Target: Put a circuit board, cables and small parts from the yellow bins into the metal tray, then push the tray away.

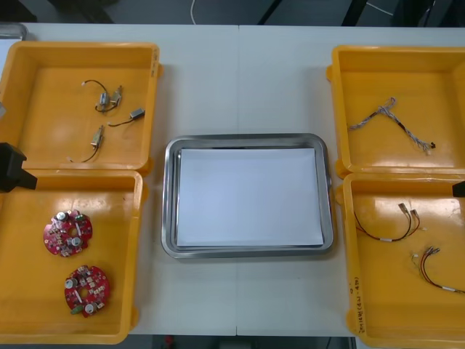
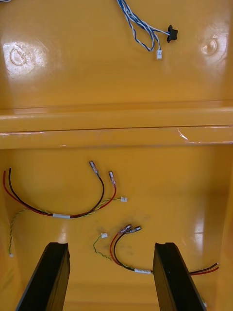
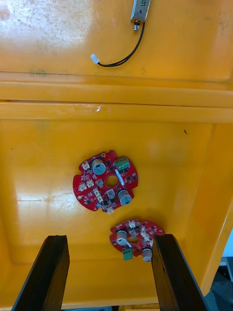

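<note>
Two round red circuit boards (image 1: pixel 67 233) (image 1: pixel 86 289) lie in the near left yellow bin (image 1: pixel 29 291). My left gripper (image 3: pixel 110 238) hovers open above them, one circuit board (image 3: pixel 106 181) ahead of the fingers and the other (image 3: pixel 136 235) close to one fingertip. My right gripper (image 2: pixel 111 244) is open over the near right bin (image 1: pixel 356 291), where two red and yellow cables (image 2: pixel 63 204) (image 2: pixel 121 248) lie on the floor. The metal tray (image 1: pixel 168 196), white inside, sits at the table's middle with nothing in it.
The far left bin (image 1: pixel 80 52) holds several small metal parts (image 1: pixel 109 98) with black leads. A twisted blue and white cable (image 1: pixel 392 120) lies in the far right bin (image 1: pixel 341 109). Black parts of the arms show at the left edge (image 1: pixel 11 167) and the right edge (image 1: pixel 459 189).
</note>
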`<action>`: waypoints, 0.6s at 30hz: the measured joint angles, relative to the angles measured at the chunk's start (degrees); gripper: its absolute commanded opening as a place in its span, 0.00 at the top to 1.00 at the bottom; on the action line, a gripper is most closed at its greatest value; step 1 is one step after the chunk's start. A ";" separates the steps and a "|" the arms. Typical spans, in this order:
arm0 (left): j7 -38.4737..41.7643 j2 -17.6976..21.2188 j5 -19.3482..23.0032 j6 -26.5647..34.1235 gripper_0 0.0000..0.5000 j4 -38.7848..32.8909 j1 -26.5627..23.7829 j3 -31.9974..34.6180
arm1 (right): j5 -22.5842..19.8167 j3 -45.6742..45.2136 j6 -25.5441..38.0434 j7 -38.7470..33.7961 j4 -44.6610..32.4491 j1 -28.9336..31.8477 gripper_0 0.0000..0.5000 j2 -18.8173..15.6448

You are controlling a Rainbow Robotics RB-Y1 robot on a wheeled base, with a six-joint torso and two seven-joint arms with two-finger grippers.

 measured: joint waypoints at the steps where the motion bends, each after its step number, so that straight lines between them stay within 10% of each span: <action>1: 0.00 0.00 0.00 0.00 0.00 0.00 0.00 0.00 | 0.00 0.00 0.00 0.00 0.00 0.00 0.00 0.00; 18: 1.00 -0.74 -6.21 0.00 0.00 -2.10 0.00 -5.27 | -0.40 -1.73 0.00 -0.33 -0.14 1.37 0.00 0.09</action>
